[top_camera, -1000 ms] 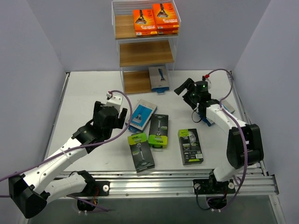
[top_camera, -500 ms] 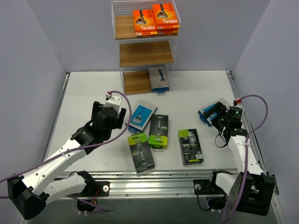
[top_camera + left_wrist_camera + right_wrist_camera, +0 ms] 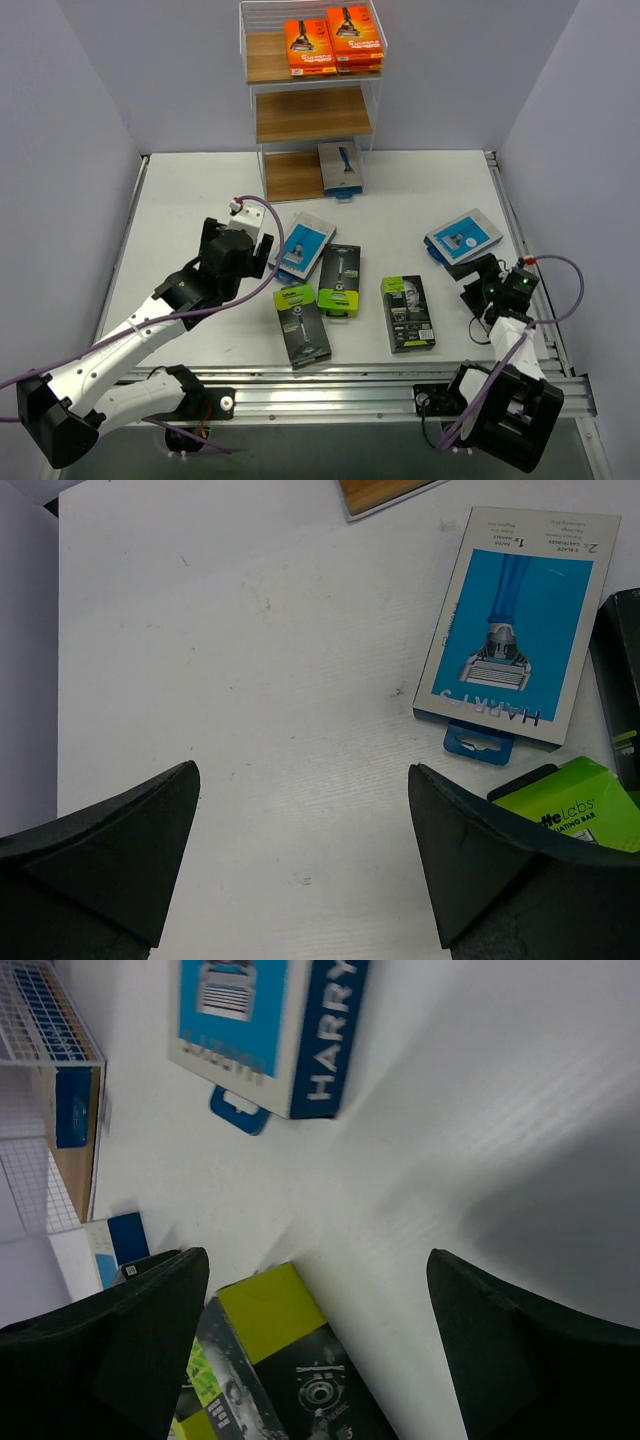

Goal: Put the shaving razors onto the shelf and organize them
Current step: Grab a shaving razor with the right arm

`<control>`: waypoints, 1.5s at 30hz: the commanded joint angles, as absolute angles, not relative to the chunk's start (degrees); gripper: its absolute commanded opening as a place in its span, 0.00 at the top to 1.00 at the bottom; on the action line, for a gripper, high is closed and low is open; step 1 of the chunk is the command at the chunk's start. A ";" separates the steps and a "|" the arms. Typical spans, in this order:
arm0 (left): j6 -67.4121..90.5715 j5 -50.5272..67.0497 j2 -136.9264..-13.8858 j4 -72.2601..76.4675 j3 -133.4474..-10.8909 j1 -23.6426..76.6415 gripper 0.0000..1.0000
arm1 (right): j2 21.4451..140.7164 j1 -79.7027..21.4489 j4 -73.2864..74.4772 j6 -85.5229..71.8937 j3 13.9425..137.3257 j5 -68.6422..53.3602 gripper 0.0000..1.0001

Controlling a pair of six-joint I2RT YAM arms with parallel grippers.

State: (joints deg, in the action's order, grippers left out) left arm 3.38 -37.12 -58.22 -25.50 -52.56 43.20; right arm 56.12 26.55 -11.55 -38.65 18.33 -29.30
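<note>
- The desk [image 3: 180, 200] is boxed in by grey walls [image 3: 60, 150] on the left and right, and a metal rail [image 3: 380, 385] runs along the near edge. Broad bare white top shows at the left rear, and more between the shelf and the loose packs.
- The shelf [image 3: 310, 115] stands at the middle of the far edge. Orange packs [image 3: 332, 45] sit in two piles on the right of its fenced top tier. One shelved blue pack [image 3: 340, 165] lies on the bottom board, its near end poking past the front.
- Loose on the desk are a middle blue pack [image 3: 303, 245], three black-and-lime packs [image 3: 339, 280] in a row nearer the rail, and a far-right blue pack [image 3: 463, 236] close to the desk's right edge.
- The left claw [image 3: 262, 252] hovers just left of the middle blue pack, its fingers spread wide. It holds nothing, with only bare desk between them.
- The right claw [image 3: 472, 286] sits low near the right front corner, just on the near side of the far-right blue pack and apart from it. It gapes wide and holds nothing.
</note>
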 commanded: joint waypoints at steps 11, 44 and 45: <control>3.25 -37.44 -57.13 -25.93 -55.11 43.68 0.06 | 52.56 34.28 -23.20 -48.07 7.21 -39.64 0.16; 3.43 -33.75 -55.63 -26.19 -55.81 43.68 0.06 | 68.29 23.47 -46.84 -64.33 7.64 -23.21 0.38; 3.43 -33.49 -55.63 -26.28 -55.81 43.59 0.06 | 68.73 23.12 -47.11 -64.77 7.91 -21.64 0.39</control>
